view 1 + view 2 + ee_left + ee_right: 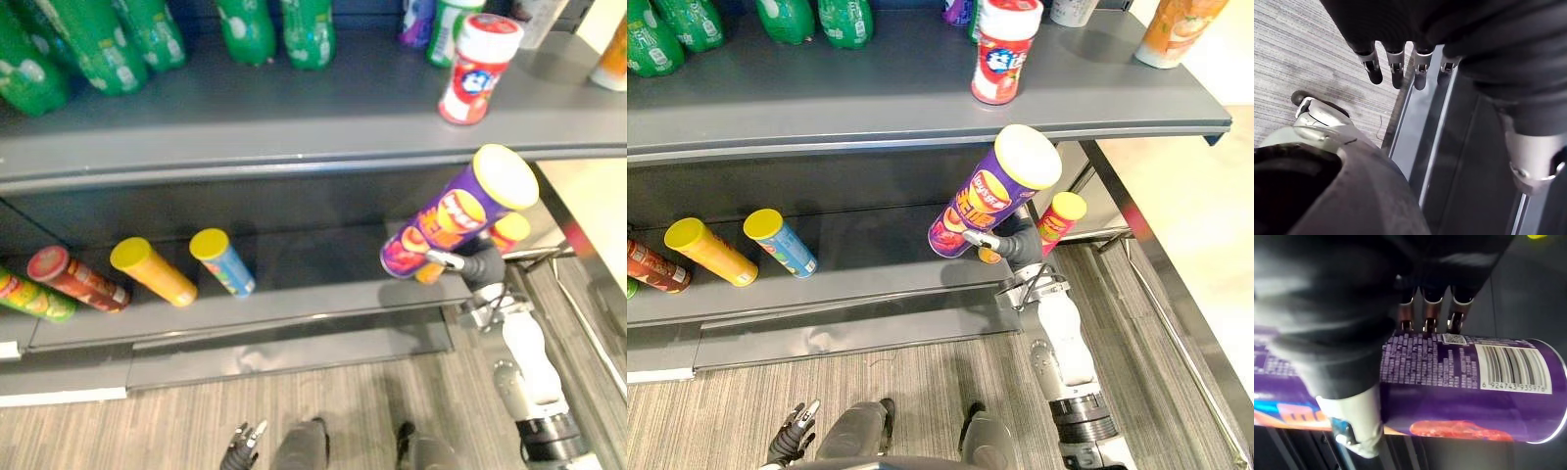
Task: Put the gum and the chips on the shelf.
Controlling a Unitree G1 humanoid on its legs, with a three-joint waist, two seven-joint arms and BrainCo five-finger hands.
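A purple chips can [456,215] with a pale yellow lid is tilted in front of the lower shelf [294,294]. My right hand [1014,247] is shut on its lower half. In the right wrist view the fingers [1430,308] and thumb curl round the purple can [1464,382]. The gum, a red and white tub [1004,49], stands upright near the front of the upper shelf [294,127], above the can. My left hand [243,446] hangs low over the floor, and its fingers [1396,63] are relaxed and hold nothing.
Green bottles [98,44] stand at the upper shelf's left. Yellow [154,271], blue [223,261] and red [76,279] chip cans stand on the lower shelf's left. A red can with a yellow lid [1058,217] sits just behind my right hand. An orange bottle [1176,34] stands at the upper right.
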